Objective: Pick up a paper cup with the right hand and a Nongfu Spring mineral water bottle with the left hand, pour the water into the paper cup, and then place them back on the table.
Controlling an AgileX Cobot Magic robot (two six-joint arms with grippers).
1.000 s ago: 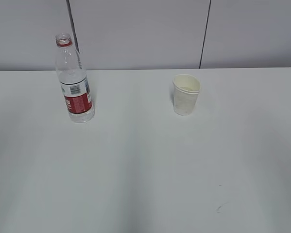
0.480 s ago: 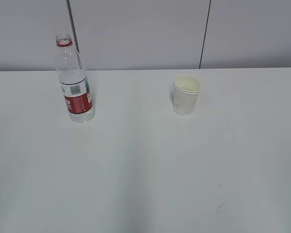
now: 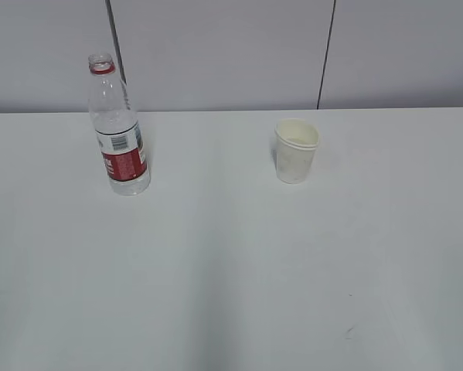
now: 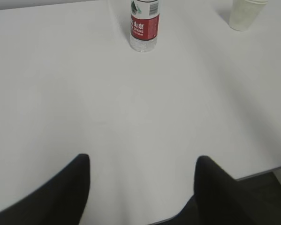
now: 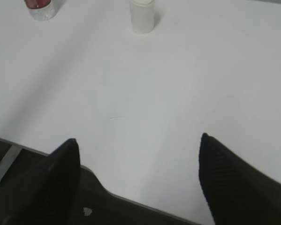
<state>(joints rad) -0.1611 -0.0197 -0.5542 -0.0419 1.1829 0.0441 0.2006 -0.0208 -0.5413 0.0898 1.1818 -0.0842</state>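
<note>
Bottle (image 3: 117, 127), red label with barcode, and paper cup (image 3: 296, 151) stand apart on white table (image 3: 231, 270); grey panelled wall (image 3: 216, 54) behind. Left gripper (image 4: 142, 164) and right gripper (image 5: 138, 150) both gape wide, empty.

We read very little here. The Nongfu Spring mineral water bottle (image 3: 117, 127) carries a red-and-white label (image 4: 144, 23) with white Chinese characters on the red band, too small for us to make out, and a barcode (image 3: 120, 142) on its white part whose digits stay illegible. The paper cup (image 3: 296, 150) bears no print we can see.

Pale grey panelled wall (image 3: 216, 54) behind
</note>
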